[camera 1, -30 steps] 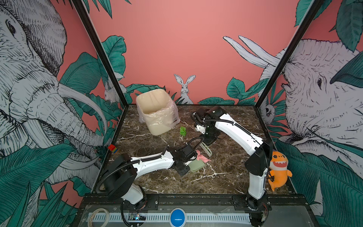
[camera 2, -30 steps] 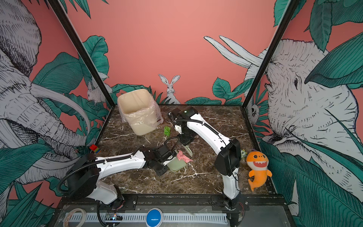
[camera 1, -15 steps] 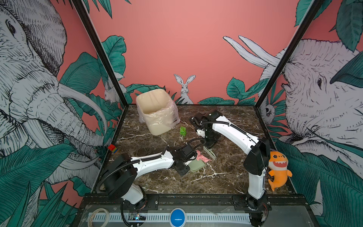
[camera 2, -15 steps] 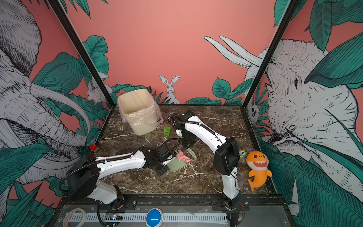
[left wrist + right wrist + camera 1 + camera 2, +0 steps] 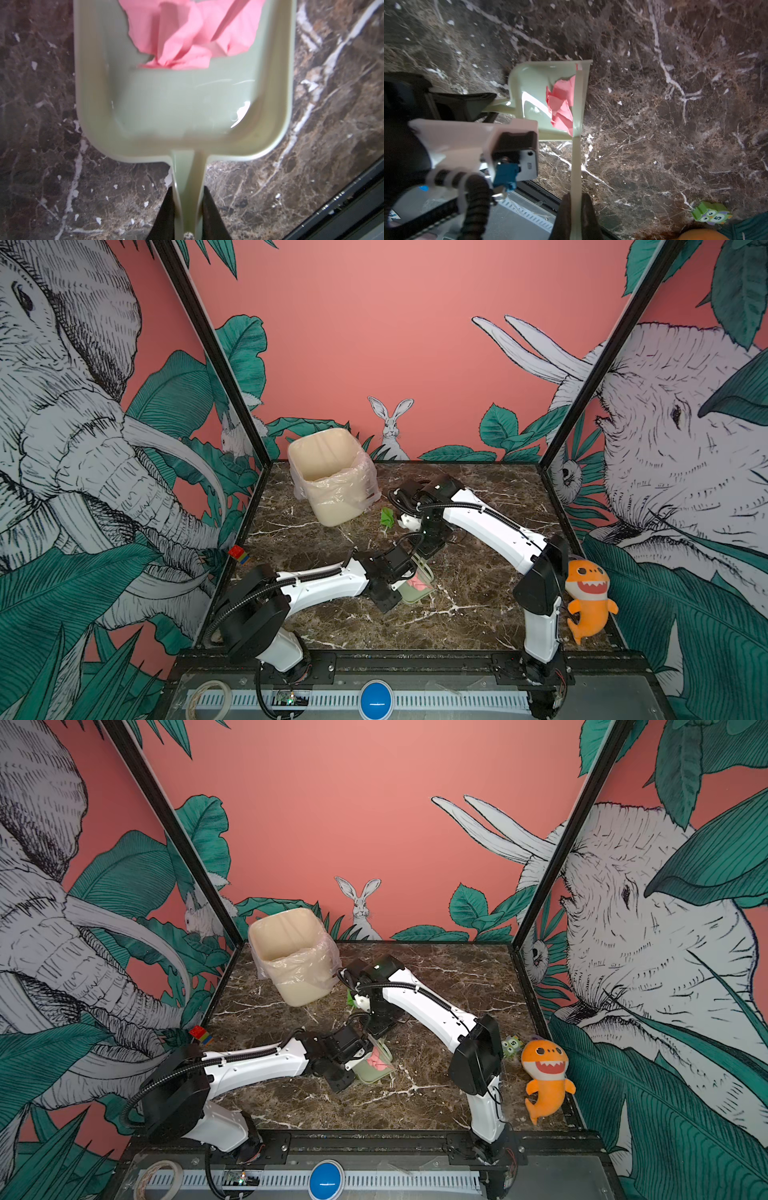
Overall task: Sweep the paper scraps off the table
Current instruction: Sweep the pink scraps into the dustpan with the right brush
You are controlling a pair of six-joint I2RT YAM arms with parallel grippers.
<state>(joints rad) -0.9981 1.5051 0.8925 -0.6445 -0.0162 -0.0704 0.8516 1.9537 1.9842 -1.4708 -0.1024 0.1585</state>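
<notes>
1. Our right arm has drawn in towards the dustpan [image 5: 187,108], and the pink scrap [image 5: 187,35] now lies inside the pan rather than at its lip.
2. Our left gripper [image 5: 188,193] clamps the dustpan's handle. Our right gripper [image 5: 576,199] is closed on the pale sweeper [image 5: 576,155], whose blade lies across the pan's mouth.
3. We judge one scrap collected. The green scrap [image 5: 387,517] remains on the table [image 5: 478,614] near the bin [image 5: 332,489], and the pan is not yet emptied.

We see the table [image 5: 478,614] carrying a lined bin [image 5: 332,489], one green scrap [image 5: 387,517], a dustpan [image 5: 405,596] and an owl block [image 5: 512,1045].
</notes>
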